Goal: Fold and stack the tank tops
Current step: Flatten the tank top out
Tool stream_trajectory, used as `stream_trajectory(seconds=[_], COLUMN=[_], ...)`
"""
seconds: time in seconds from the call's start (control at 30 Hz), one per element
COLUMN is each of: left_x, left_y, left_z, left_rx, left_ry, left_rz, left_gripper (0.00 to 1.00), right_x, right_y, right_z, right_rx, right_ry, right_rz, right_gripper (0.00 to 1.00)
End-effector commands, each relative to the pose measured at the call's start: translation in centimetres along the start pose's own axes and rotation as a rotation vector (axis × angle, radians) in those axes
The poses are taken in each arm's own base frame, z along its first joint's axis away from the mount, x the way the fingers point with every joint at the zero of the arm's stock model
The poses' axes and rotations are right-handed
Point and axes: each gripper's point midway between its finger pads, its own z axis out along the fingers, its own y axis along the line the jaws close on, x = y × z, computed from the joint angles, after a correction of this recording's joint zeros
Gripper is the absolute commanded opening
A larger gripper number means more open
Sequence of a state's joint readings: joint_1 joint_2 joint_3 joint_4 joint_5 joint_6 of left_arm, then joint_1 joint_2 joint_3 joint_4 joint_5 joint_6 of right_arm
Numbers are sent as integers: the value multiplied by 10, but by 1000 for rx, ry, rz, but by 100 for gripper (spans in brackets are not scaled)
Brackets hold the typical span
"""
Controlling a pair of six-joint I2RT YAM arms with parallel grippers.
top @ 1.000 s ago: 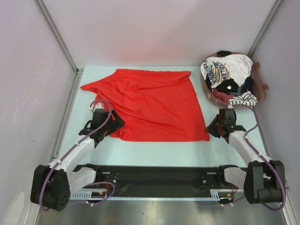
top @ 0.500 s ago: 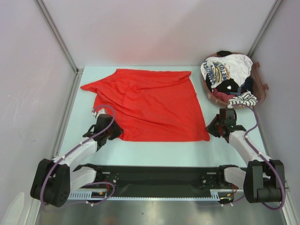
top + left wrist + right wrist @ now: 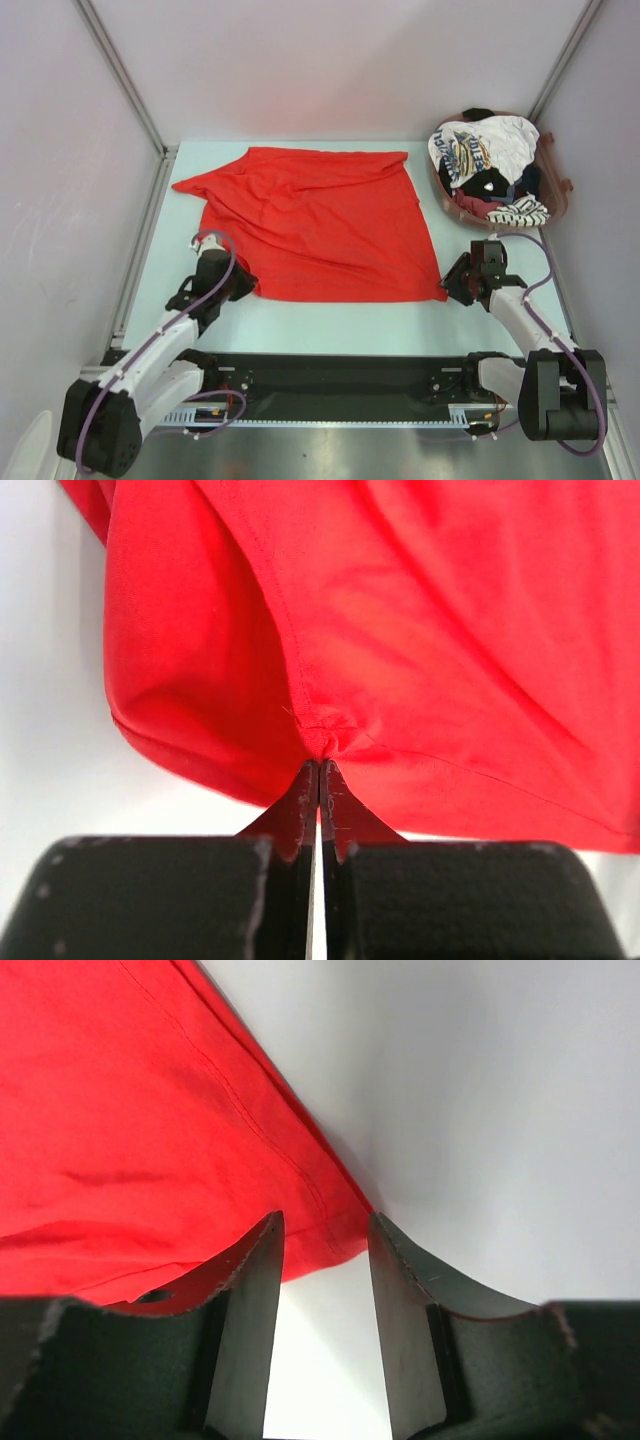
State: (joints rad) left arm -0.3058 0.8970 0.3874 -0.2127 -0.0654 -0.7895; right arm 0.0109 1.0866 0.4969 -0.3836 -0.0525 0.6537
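The red tank top (image 3: pixel 320 225) lies flat on the table (image 3: pixel 330 325), not folded yet. More tank tops (image 3: pixel 485 160) wait in the basket (image 3: pixel 562 190). The left gripper (image 3: pixel 320 767) pinches one near corner; the right gripper (image 3: pixel 325 1228) is open around the other

Pale, plain walls (image 3: pixel 330 60) box this in on three sides, under soft, even light with no hard shadows. Slim metal posts (image 3: pixel 121 75) run up the two back corners. Down below there's a light blue-green desk (image 3: pixel 300 325), and a brushed metal strip (image 3: pixel 330 455) along the near edge.
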Motion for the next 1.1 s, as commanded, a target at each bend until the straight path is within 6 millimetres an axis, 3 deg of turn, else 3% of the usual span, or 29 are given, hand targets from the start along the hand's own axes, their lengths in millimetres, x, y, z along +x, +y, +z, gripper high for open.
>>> stream_trajectory(seconds=[0.0,0.2,0.53,0.63,0.7,0.77,0.9,1.07], left_x=[12,35,41,38,32,28,19,17], left_y=[0,7,20,29,32,35,42,44], left_z=[-12,-22,-28,-26,-27,-29,-34,-36], left_rx=[22,30,-4,-43,-61,-67,-94,-86], left_ry=[38,124,135,133,111,86,29,10], left_rz=[-20,-32,-53,-72,-93,-122,-176,-205], left_gripper=[0,0,0,0,0,0,0,0], right_x=[3,17,22,18,17,19,7,8], right_y=[-3,-9,-20,-21,-24,-26,-39,-42], right_z=[-5,-12,0,5,5,2,-4,-7], right_rx=[-2,-4,33,54,75,77,122,123], right_ry=[-6,25,12,12,6,7,-71,-79], right_rz=[5,22,73,69,64,65,133,156], right_gripper=[45,44,42,32,17,12,15,35])
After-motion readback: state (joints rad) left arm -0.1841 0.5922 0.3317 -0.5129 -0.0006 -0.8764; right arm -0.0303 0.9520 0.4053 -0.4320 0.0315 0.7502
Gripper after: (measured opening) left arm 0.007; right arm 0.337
